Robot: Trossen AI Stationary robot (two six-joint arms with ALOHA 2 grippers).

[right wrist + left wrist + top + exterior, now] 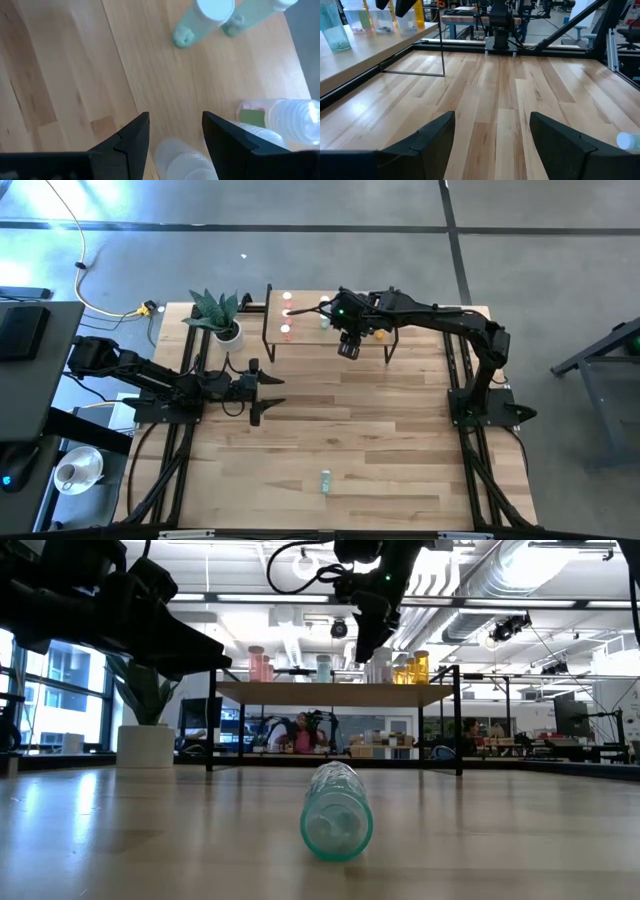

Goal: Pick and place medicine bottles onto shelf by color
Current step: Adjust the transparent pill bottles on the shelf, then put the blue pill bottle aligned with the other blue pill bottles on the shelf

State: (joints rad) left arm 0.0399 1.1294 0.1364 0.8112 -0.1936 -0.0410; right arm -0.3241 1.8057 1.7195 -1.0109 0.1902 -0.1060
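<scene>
Right gripper [349,348] hangs open over the shelf [305,300], holding nothing.
Its fingers [131,137] point down at the shelf board, with a clear-white bottle [186,162] standing just below the gap and green bottles [207,17] farther along. One green bottle [337,810] lies on its side on the near part of the table [400,430]. The left gripper [262,392] waits open, low over the table's left side.

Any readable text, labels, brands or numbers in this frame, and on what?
None can be read.
Green bottle lying on the table: no label legible.
Bottles on the shelf: a greenish label patch on one clear bottle, no letters to make out.
Background room: no legible signs.
</scene>
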